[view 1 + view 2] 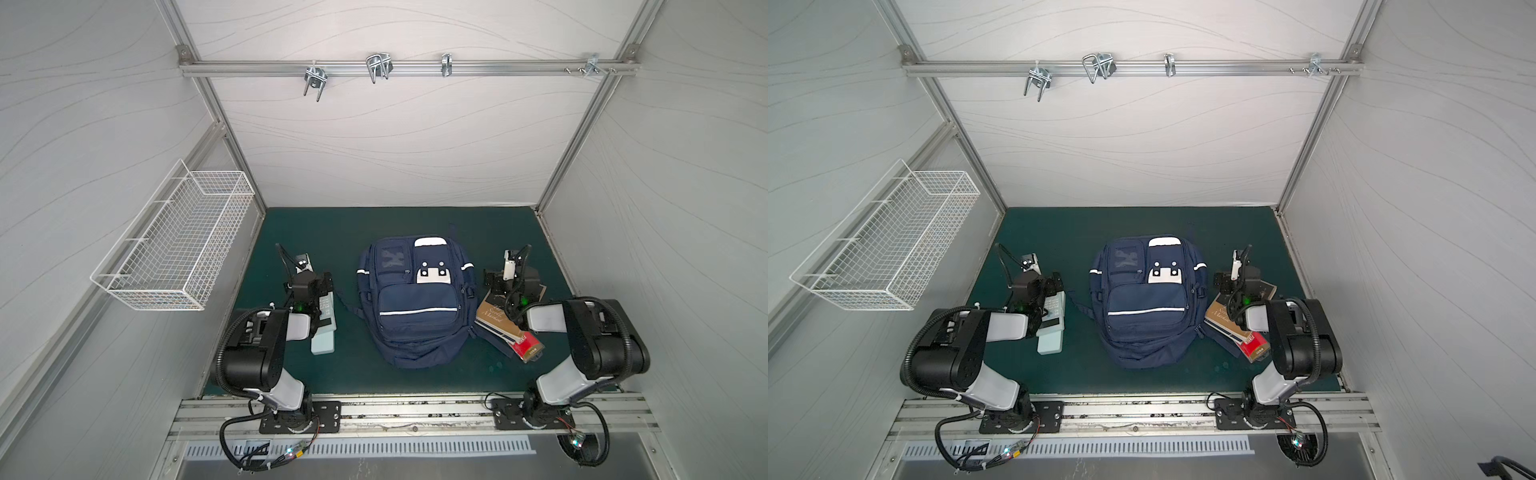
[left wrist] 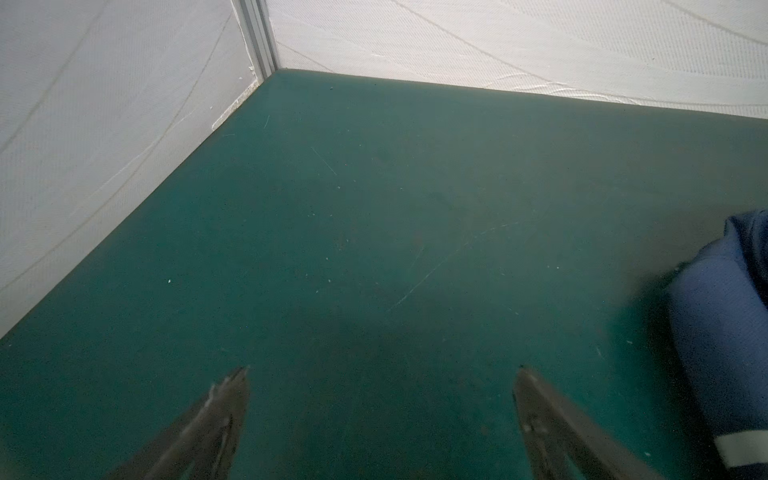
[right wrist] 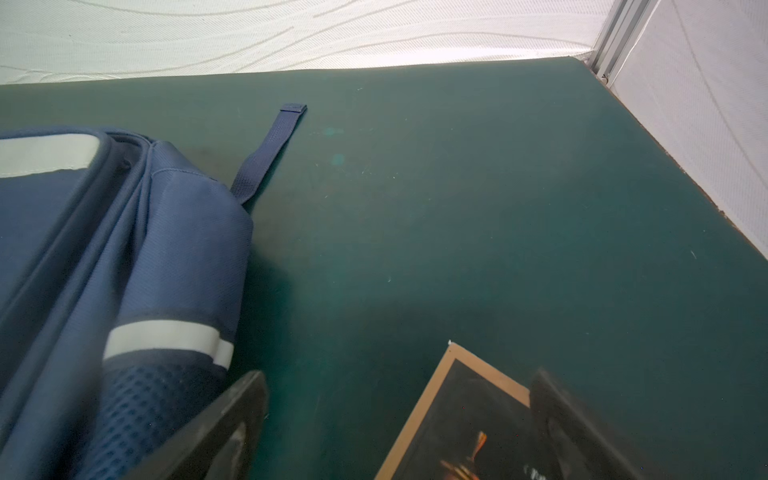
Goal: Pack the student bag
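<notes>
Beside the student bag (image 1: 415, 299), left claw (image 2: 382, 370) and right claw (image 3: 399, 374) are hanging spread wide, gripping nothing; right one hovering over a book (image 3: 469, 415), maybe touching.

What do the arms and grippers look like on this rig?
Both alike: left arm and right arm have chunky black joint housings, pale grey links, looped black corrugated cables, a green light near each wrist. The left gripper and right gripper end in dark, tapering flat jaws.

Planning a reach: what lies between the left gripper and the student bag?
Green mat, with a dark blue bag strap and the edge of the pale blue items on it, between left gripper and student bag, in a top view.
</notes>
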